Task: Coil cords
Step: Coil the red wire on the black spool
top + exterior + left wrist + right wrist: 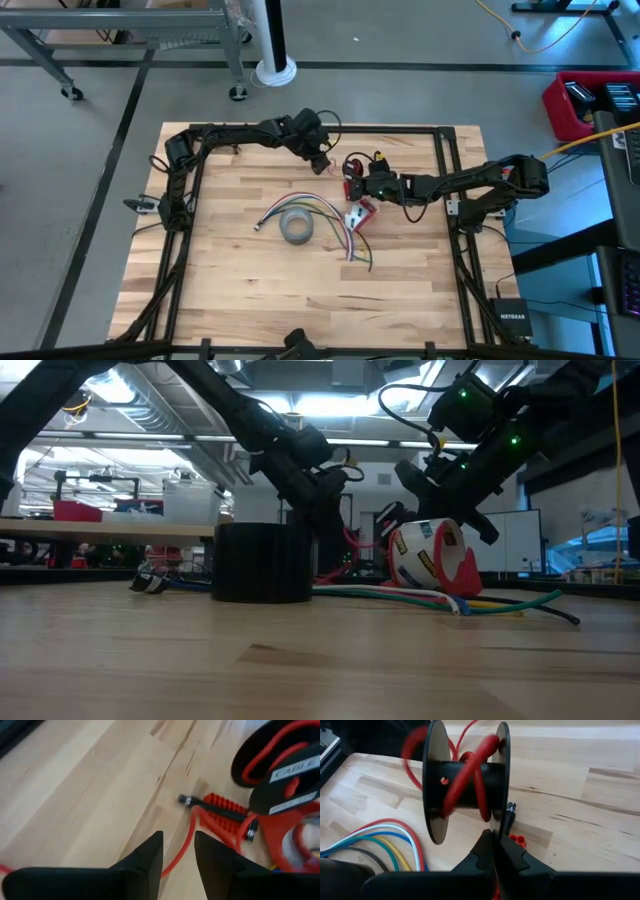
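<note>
A black spool [462, 780] carries a few turns of red wire [470, 770] and stands with its axle level and its flanges upright, right of the table's middle [355, 172]. My right gripper [495, 847] is shut on it. The wire's loose end [186, 842] runs across the wood. My left gripper [177, 855] hangs over that end, open with a narrow gap, and the wire shows through the gap; whether it touches the wire I cannot tell. In the high view my left gripper [322, 163] is just left of the spool. My right gripper pinches the rim of one spool flange [498, 820] between its two fingers. The fingers come slanting down from the table's right side. The flanges stay upright. Whether the spool is clear of the table I cannot tell.
A grey tape roll [296, 227] lies at the table's middle. A bundle of coloured cords [320, 215] curves past it. A red and white tape dispenser [360, 213] sits just near of the spool. The black frame rails [190, 200] run along the table's sides.
</note>
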Tool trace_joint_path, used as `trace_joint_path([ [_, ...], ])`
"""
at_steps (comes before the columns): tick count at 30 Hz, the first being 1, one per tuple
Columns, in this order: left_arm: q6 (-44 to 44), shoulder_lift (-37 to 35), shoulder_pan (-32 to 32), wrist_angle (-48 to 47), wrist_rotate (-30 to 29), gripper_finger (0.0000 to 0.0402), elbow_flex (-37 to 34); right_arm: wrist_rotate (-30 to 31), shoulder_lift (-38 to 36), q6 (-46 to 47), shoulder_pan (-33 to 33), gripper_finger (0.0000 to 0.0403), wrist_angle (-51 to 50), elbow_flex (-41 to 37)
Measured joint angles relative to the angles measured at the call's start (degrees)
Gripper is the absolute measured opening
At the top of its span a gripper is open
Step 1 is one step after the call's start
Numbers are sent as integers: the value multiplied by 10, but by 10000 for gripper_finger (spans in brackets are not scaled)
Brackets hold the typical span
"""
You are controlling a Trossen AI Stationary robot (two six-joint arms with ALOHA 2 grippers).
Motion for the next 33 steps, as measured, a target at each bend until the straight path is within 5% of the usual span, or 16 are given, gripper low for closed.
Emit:
trace_joint_path([
  [14, 47, 0, -4, -82, -66, 82, 0, -17, 0, 0, 0, 5, 2, 0],
  [24, 68, 0, -23, -88, 114, 50, 0, -108, -29, -4, 0, 5, -2, 0],
  [33, 80, 0, 8, -119, 129, 27, -38, -142, -177, 29, 0, 5, -3, -85],
])
